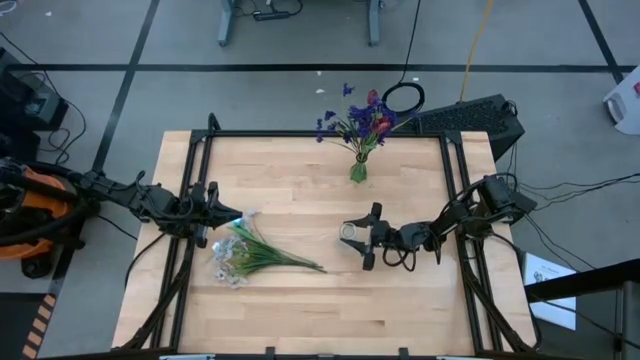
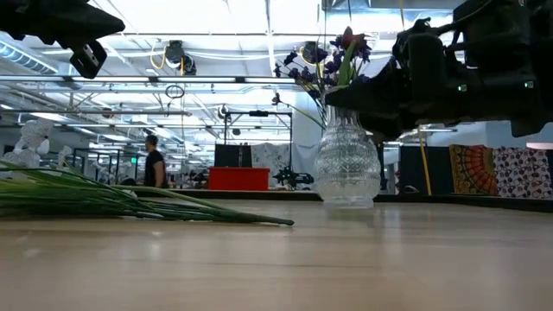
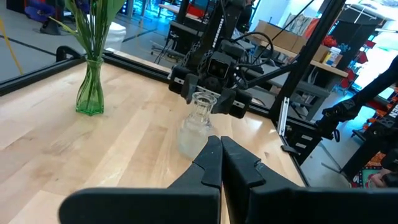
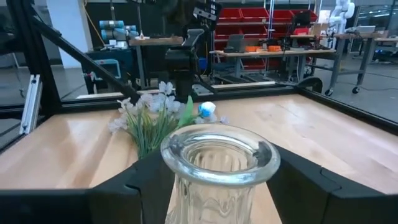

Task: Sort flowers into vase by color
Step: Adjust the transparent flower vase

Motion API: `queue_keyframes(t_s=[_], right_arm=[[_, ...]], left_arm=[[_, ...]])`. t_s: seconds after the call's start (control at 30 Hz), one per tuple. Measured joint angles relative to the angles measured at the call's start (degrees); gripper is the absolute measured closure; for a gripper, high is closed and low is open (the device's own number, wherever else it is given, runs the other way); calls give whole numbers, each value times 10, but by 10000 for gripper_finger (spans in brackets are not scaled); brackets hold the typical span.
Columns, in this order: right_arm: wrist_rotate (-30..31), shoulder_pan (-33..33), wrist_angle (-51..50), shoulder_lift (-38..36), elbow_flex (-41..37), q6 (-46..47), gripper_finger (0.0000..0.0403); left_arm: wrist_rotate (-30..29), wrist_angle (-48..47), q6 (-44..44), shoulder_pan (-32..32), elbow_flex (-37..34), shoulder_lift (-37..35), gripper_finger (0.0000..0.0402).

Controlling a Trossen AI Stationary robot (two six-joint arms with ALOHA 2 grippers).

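A clear cut-glass vase (image 1: 350,233) stands upright on its base near the table's middle, and my right gripper (image 1: 356,240) is around its neck. A green glass vase (image 1: 358,170) at the far edge holds purple-blue sprays and a dark red bud (image 1: 380,122). A bundle of white and pale blossom sprays (image 1: 243,255) lies flat on the table's left part, with its stems (image 2: 130,206) pointing toward the middle. My left gripper (image 1: 213,213) is shut, hovers just left of the blossoms and holds nothing. My right gripper holds the clear vase by its neck (image 4: 186,193), just under the flared rim (image 4: 221,155), pinched between the two fingers. The fingers come in level from the table's right side. The vase stays upright with its base (image 2: 346,202) on the table.
The table's dark metal frame (image 1: 300,133) runs along the edges, with uprights at the far corners. The nearest part of the tabletop (image 1: 330,310) is bare wood. A bulky black object lies beyond the far right corner. A person (image 2: 155,162) stands far off in the room.
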Motion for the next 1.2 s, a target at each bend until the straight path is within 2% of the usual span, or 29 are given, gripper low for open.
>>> queue_keyframes(t_s=[0.3, 0.47, 0.7, 1.2], right_arm=[[-4, 1, -71, -9, 0, 10, 179], [-4, 1, -69, -9, 0, 55, 179], [-3, 1, -69, -9, 0, 60, 174], [0, 1, -64, -9, 0, 58, 69]], left_arm=[[0, 0, 0, 0, 0, 0, 399], [0, 0, 0, 0, 0, 0, 399], [0, 0, 0, 0, 0, 0, 399], [0, 0, 0, 0, 0, 0, 399]])
